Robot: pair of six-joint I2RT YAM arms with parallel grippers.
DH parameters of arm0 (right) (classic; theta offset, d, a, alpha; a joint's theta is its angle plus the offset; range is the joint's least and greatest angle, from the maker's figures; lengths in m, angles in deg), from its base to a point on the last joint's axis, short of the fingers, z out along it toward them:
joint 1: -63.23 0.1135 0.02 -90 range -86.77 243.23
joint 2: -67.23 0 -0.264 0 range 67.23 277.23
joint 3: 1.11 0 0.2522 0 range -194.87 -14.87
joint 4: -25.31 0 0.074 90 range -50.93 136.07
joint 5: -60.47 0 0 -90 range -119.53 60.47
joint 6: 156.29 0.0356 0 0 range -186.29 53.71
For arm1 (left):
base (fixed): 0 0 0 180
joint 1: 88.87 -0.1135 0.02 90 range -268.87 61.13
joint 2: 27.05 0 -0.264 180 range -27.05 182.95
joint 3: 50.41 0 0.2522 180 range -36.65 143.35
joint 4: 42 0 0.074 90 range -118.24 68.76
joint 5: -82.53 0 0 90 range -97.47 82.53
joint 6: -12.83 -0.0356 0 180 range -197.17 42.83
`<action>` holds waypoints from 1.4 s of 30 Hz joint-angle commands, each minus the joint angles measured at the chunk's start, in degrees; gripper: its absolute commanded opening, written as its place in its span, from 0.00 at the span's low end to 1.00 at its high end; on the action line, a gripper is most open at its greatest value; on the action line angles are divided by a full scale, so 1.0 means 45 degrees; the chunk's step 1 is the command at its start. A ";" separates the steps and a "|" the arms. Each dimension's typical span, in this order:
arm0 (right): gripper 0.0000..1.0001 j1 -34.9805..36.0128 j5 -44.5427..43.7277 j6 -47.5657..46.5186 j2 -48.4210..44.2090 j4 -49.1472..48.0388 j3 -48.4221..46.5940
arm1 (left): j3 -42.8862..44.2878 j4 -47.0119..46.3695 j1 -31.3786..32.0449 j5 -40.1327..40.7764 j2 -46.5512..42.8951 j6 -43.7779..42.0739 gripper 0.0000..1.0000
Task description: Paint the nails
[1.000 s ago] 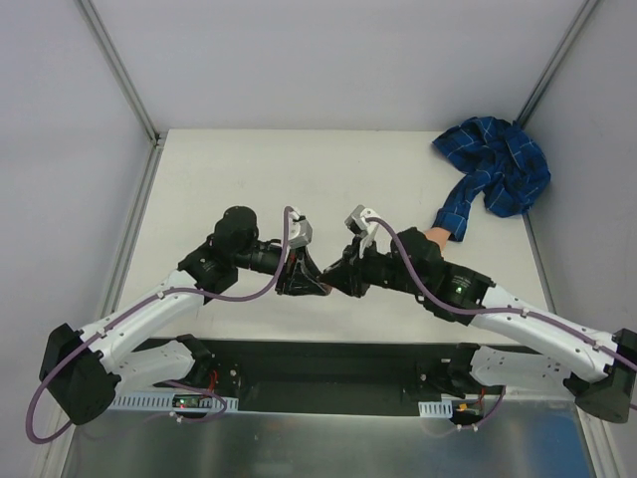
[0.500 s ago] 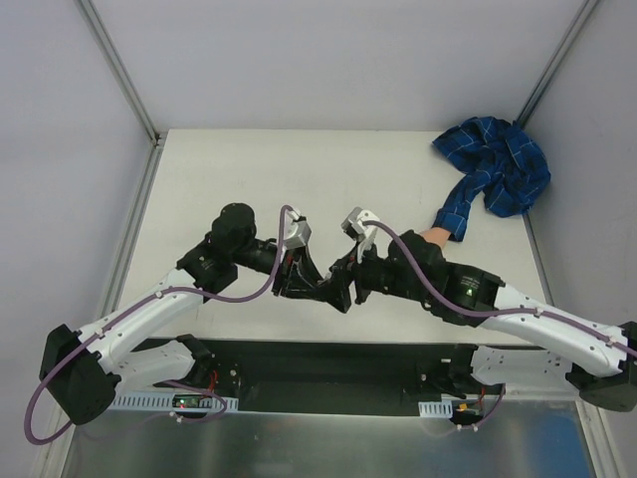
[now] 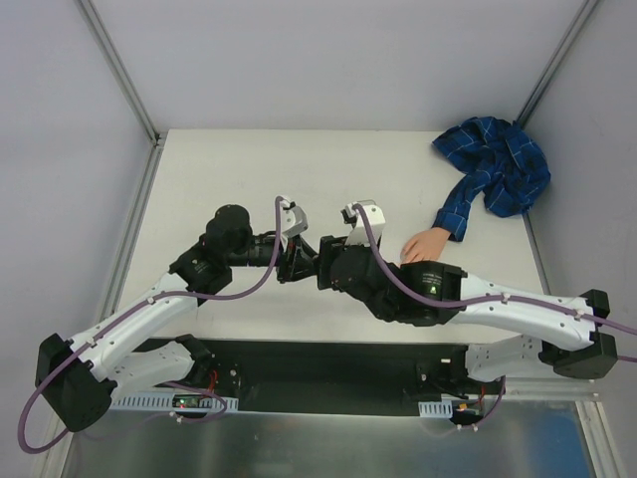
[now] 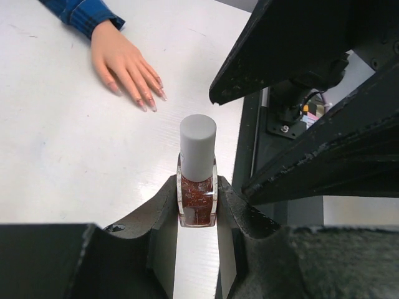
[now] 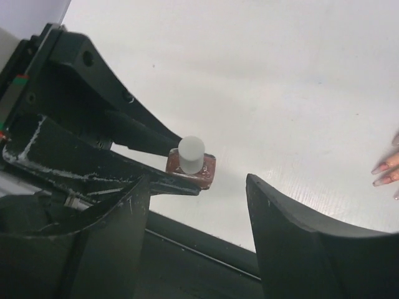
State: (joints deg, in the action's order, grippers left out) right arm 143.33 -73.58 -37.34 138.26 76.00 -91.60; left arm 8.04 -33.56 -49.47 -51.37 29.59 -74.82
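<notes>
Seen from above, the left gripper reached toward the middle of the table, but what it carried was hidden under the dark metal of both wrists. The left wrist camera made it plain. The jaws were clamped on the glass body of a small bottle of reddish-brown polish, held upright with one finger against each side. Its pale grey cap was on and stood free above the fingers.

Just to the right, nose to nose with the left one, was the right gripper. The overhead view could not show how its jaws stood. Its own wrist camera showed them wide apart and touching nothing, with the bottle and cap seen beyond the gap. Whether the cap lay between the fingertips or short of them could not be told.

Further right lay the fake hand, flat on the table, palm down, its fingers pointing toward the grippers but apart from them. Its nails were too small to make out from above. The left wrist view showed them as pinkish tips resting on the table, and the right wrist view caught only a few of them at its right edge. A blue plaid sleeve ran from the wrist to a crumpled heap at the table's far right corner.
</notes>
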 commanded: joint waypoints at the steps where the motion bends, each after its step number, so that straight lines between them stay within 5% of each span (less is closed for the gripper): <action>1: 0.65 -0.0025 -0.1889 0.1397 0.0446 0.0856 -0.0918 | 0.0363 -0.0302 0.0171 0.0498 -0.0302 -0.0093 0.00; 7: 0.57 -0.0181 -0.2301 0.1380 0.0428 0.0740 -0.1074 | 0.0343 -0.0380 0.0210 0.0536 -0.0380 -0.0033 0.00; 11: 0.56 -0.0494 -0.0624 -0.0219 0.0232 -0.1286 -0.0528 | 0.0343 -0.0399 0.0229 0.0556 -0.0419 0.0025 0.00; 19: 0.49 -0.0650 -0.0153 -0.0378 0.1033 -0.1194 -0.1035 | 0.0304 -0.0400 0.0210 0.0693 -0.0536 -0.0053 0.00; 24: 0.27 -0.0942 0.0277 -0.0398 0.0723 -0.1428 -0.0529 | 0.0245 -0.0399 0.0229 0.0323 -0.0809 -0.0366 0.00; 25: 0.20 -0.1021 0.0548 -0.0591 0.0585 -0.1661 -0.0160 | 0.0265 -0.0399 0.0210 0.0206 -0.0829 -0.0405 0.00; 26: 0.03 -0.1176 0.0725 -0.0845 0.0294 -0.1876 0.0056 | 0.0304 -0.0399 0.0210 -0.0163 -0.0810 -0.0405 0.00; 29: 0.01 -0.1412 0.2284 -0.3922 -0.0738 -0.3669 0.1402 | 0.0499 -0.0399 0.0210 -0.1451 -0.0732 -0.0405 0.00; 32: 0.00 -0.3431 0.9664 -0.7822 -0.1949 -0.5781 0.3176 | 0.0578 -0.0925 0.0210 -0.3365 -0.0517 0.0024 0.00; 33: 0.00 -0.4159 1.5318 -0.7955 -0.2226 -0.6229 0.3686 | 0.0558 -0.1333 0.0191 -0.3969 -0.0517 0.0160 0.00; 35: 0.00 -0.5972 1.8665 -0.7083 -0.2772 -0.7872 0.4198 | 0.0344 -0.1998 0.0210 -0.4481 -0.0594 0.0687 0.00; 42: 0.00 -0.6335 1.8208 -0.7586 -0.3518 -0.6391 0.4200 | 0.0148 -0.2606 0.0190 -0.4951 -0.0693 0.0806 0.00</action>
State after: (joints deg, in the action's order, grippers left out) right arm 115.42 -1.26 -68.77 124.25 47.06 -72.98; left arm 8.00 -39.01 -48.99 -65.32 28.17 -70.25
